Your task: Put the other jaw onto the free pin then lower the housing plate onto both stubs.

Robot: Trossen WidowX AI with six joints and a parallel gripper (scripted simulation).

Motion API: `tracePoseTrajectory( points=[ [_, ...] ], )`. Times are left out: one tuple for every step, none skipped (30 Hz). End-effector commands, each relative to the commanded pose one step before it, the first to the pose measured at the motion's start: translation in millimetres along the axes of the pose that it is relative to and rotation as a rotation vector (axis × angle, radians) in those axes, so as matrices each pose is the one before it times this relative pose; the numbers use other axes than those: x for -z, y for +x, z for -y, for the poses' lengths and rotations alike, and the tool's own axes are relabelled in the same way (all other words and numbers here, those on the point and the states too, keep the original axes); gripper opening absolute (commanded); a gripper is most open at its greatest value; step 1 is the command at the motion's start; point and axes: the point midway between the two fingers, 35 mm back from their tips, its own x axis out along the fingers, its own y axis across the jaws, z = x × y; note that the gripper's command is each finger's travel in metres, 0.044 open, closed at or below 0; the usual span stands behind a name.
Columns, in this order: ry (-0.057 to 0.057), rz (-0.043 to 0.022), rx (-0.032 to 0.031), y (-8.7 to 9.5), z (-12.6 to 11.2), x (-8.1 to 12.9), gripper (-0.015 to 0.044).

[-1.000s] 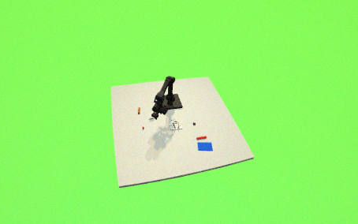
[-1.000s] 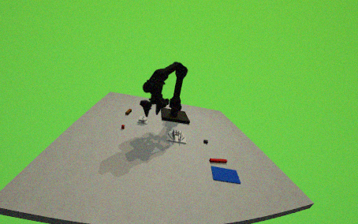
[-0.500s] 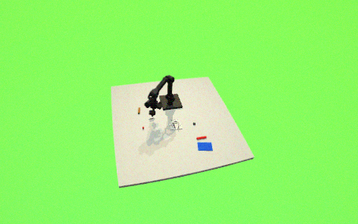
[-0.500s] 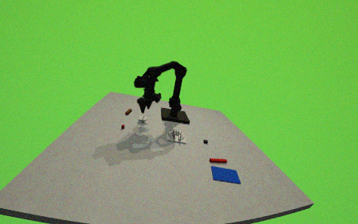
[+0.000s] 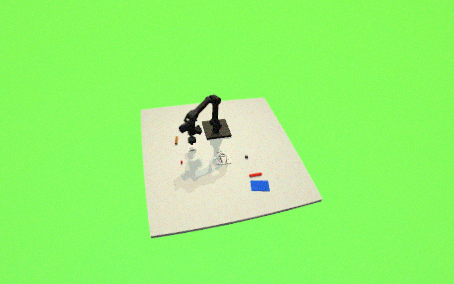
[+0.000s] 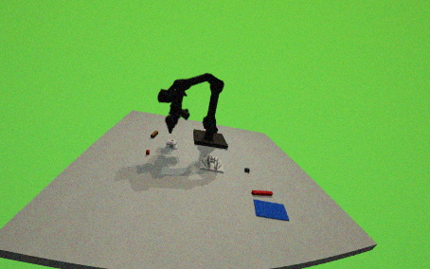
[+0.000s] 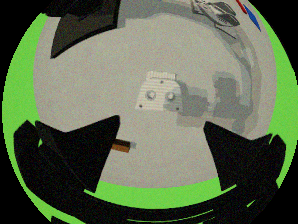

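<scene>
Wrist view: the black gripper (image 5: pixel 192 143) (image 6: pixel 170 132) (image 7: pixel 164 123) is wide open and holds nothing, above the table. Ahead of its fingertips, at twelve o'clock, lies a pale ribbed plate with two round knobs (image 5: pixel 192 150) (image 6: pixel 171 144) (image 7: pixel 159 102), apparently the housing plate. The grey-and-white jaw assembly (image 5: pixel 222 159) (image 6: pixel 212 164) (image 7: pixel 216 12) sits apart from it, at one o'clock; how its teeth meet is too small to tell. An orange-brown block (image 5: pixel 176 140) (image 6: pixel 154 134) (image 7: pixel 121 146) lies at seven o'clock from the plate.
</scene>
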Motion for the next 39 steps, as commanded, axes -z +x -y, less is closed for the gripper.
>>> tracePoseTrajectory(
  points=[
    [-0.0067, 0.00814, 0.00034, 22.45, -0.43, -1.16, 0.044],
    [0.0, 0.00004, -0.00004, 8.15, -0.2, -0.27, 0.044],
    [0.0, 0.00003, -0.00003, 4.86, -0.2, -0.26, 0.044],
    [0.0, 0.00001, -0.00001, 1.62, -0.08, -0.1, 0.044],
    [0.0, 0.0, 0.0, 0.0, 0.0, 0.0, 0.044],
    [0.0, 0.0, 0.0, 0.0, 0.0, 0.0, 0.044],
    [0.0, 0.0, 0.0, 0.0, 0.0, 0.0, 0.044],
    [0.0, 0.0, 0.0, 0.0, 0.0, 0.0, 0.044],
    [0.0, 0.0, 0.0, 0.0, 0.0, 0.0, 0.044],
    [0.0, 0.0, 0.0, 0.0, 0.0, 0.0, 0.044],
    [0.0, 0.0, 0.0, 0.0, 0.0, 0.0, 0.044],
    [0.0, 0.0, 0.0, 0.0, 0.0, 0.0, 0.044],
    [0.0, 0.0, 0.0, 0.0, 0.0, 0.0, 0.044],
    [0.0, 0.0, 0.0, 0.28, 0.01, 0.01, 0.044],
    [0.0, 0.0, 0.0, 0.84, 0.02, 0.02, 0.044],
    [0.0, 0.0, 0.0, 1.4, 0.02, 0.03, 0.044],
    [0.0, 0.0, 0.0, 1.68, 0.02, 0.03, 0.044],
    [0.0, 0.0, 0.0, 1.68, 0.02, 0.02, 0.044],
    [0.0, 0.0, 0.0, 1.68, 0.01, 0.01, 0.044],
    [0.0, 0.0, 0.0, 1.68, 0.0, 0.0, 0.044],
    [0.0, 0.00001, -0.00001, 1.67, 0.0, -0.01, 0.044],
    [0.0, 0.00001, -0.00001, 1.67, -0.01, -0.01, 0.044],
    [0.0, 0.00001, -0.00001, 1.67, -0.02, -0.02, 0.044],
    [0.0, 0.00001, -0.00001, 1.67, -0.02, -0.03, 0.044],
    [0.0, 0.00001, -0.00001, 1.67, -0.03, -0.04, 0.044],
    [0.0, 0.00001, -0.00001, 1.38, -0.03, -0.04, 0.044],
    [0.0, 0.00001, 0.0, 0.83, -0.02, -0.03, 0.044],
    [0.0, 0.0, 0.0, 0.28, -0.01, -0.01, 0.044],
    [0.0, 0.0, 0.0, 0.0, 0.0, 0.0, 0.044],
    [0.0, 0.0, 0.0, 0.0, 0.0, 0.0, 0.044],
    [0.0, 0.0, 0.0, 0.0, 0.0, 0.0, 0.044],
    [0.0, 0.0, 0.0, 0.0, 0.0, 0.0, 0.044],
    [0.0, 0.0, 0.0, 0.0, 0.0, 0.0, 0.044],
    [0.0, 0.0, 0.0, 0.0, 0.0, 0.0, 0.044],
    [0.0, 0.0, 0.0, 0.0, 0.0, 0.0, 0.044],
    [0.0, 0.0, 0.0, 0.0, 0.0, 0.0, 0.044],
    [0.0, 0.0, 0.0, 0.0, 0.0, 0.0, 0.044],
    [0.0, 0.0, 0.0, 0.26, 0.01, 0.01, 0.044],
    [0.0, 0.0, 0.0, 0.78, 0.02, 0.03, 0.044]
  ],
)
